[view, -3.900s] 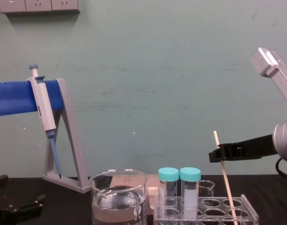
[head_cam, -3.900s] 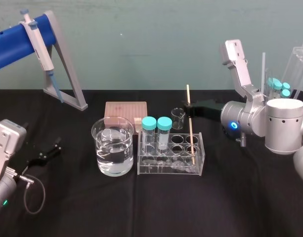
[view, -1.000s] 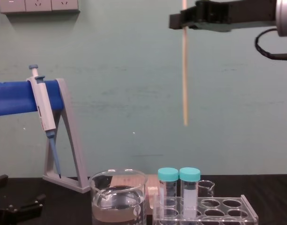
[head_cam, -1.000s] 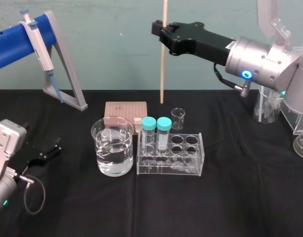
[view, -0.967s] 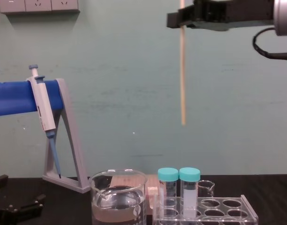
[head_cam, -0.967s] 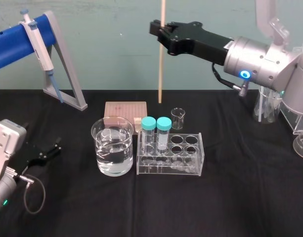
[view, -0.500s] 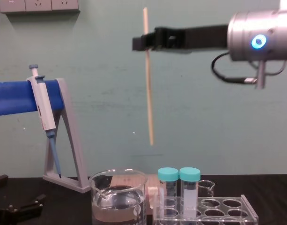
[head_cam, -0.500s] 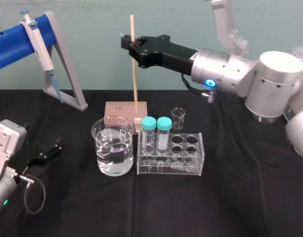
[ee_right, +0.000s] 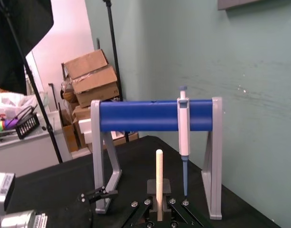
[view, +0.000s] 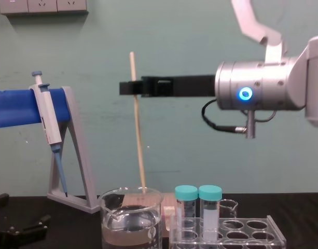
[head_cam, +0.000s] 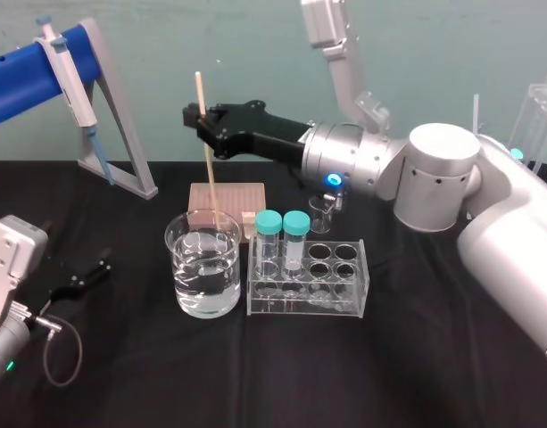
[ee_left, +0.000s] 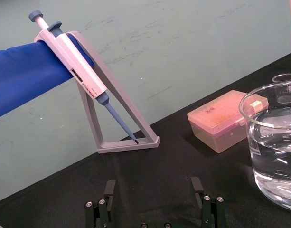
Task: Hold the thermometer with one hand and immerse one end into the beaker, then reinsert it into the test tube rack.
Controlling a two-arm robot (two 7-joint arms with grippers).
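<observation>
My right gripper (head_cam: 202, 119) is shut on the thermometer (head_cam: 207, 160), a thin pale rod held nearly upright with its top leaning slightly left. Its lower end sits at about rim height of the beaker (head_cam: 203, 267), a large clear glass holding water; in the chest view the thermometer (view: 138, 135) ends at the beaker (view: 130, 225) rim, above the water. The test tube rack (head_cam: 344, 299) stands just right of the beaker. In the right wrist view the thermometer (ee_right: 158, 183) rises between the fingers. My left gripper (ee_left: 154, 206) rests open on the table at the near left.
Two teal-capped tubes (head_cam: 282, 225) stand in the rack's left holes. A small glass beaker (head_cam: 321, 214) and a pink tip box (head_cam: 227, 198) sit behind. The grey-and-blue pipette stand (head_cam: 121, 134) with a pipette (head_cam: 68, 76) is at the back left.
My right gripper has carried the thermometer left and down, from high above the rack to over the beaker. The left arm has not moved.
</observation>
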